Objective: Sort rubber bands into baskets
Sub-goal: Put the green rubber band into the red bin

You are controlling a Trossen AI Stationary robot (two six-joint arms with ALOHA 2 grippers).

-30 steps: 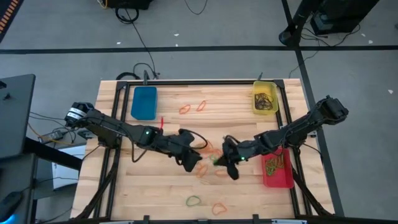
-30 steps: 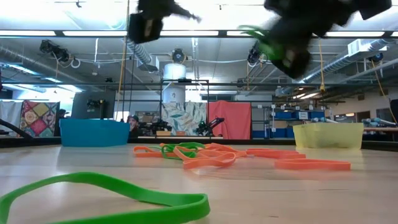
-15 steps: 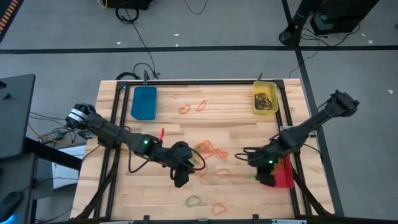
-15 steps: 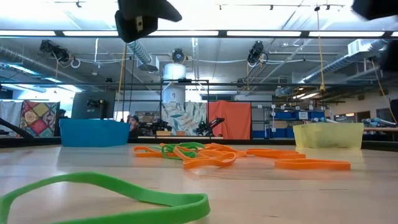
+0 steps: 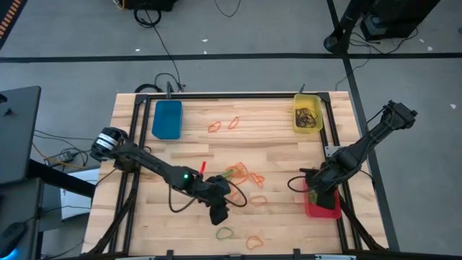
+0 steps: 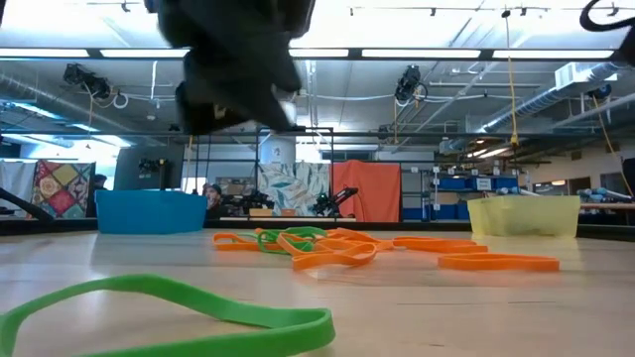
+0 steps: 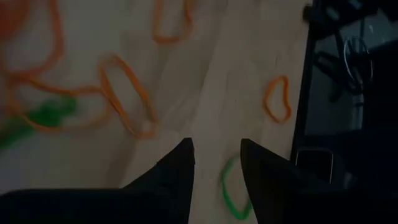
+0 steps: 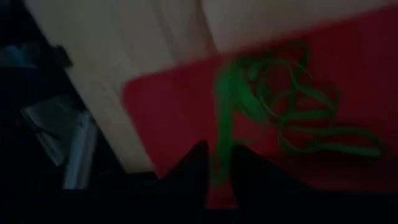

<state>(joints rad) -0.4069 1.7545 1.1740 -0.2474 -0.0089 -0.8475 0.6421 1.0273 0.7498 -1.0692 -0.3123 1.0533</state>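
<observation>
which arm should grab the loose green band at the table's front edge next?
Left. The left gripper is part open, coming down toward the green band; the right gripper is over the red basket.

Behind your wooden table (image 5: 202,152) you see grey floor (image 5: 238,32), ceiling strip lights (image 6: 427,53) and an orange curtain (image 6: 362,192).

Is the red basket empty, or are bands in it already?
Not empty. The right wrist view shows green rubber bands lying inside the red basket, with the right gripper above it.
</observation>
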